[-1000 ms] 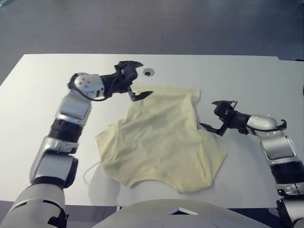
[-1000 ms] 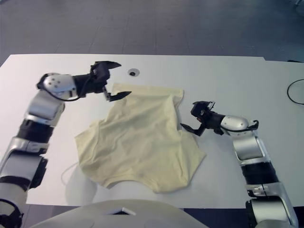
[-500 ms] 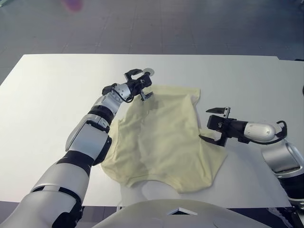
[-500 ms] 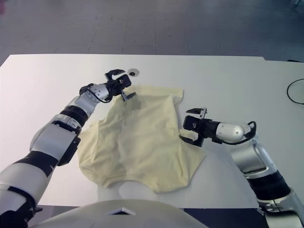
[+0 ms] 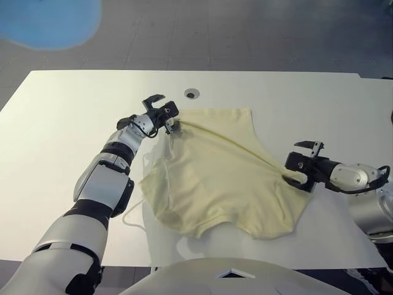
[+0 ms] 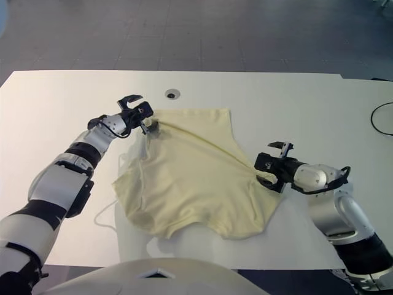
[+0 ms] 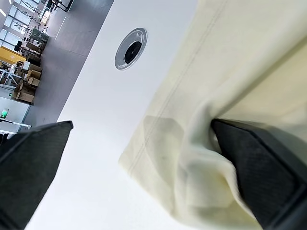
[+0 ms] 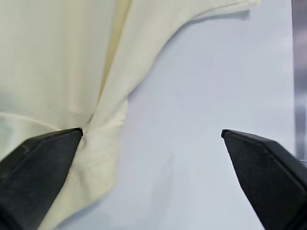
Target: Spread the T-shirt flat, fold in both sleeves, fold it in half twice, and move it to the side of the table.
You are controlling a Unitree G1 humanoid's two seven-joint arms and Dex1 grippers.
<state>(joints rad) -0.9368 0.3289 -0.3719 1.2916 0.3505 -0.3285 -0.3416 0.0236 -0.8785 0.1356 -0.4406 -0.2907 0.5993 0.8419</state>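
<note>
Left wrist view: T-shirt [image 7: 230, 72] corner against 1 of 2 fingers [image 7: 261, 177]

On the white worktop [image 5: 73, 104] before me there is a small round hole with a metal rim [image 5: 192, 93], near the far edge. The thin shadow of my arm's cable lies in a loop on my left side. A black cable [image 6: 373, 121] curves at the right edge of the worktop, and beyond it is a grey tiled floor [image 5: 245, 31].

Lab-like open hall, white table [image 5: 61, 110] with cable grommet [image 5: 192, 93], grey tiled floor [image 5: 245, 31]
</note>
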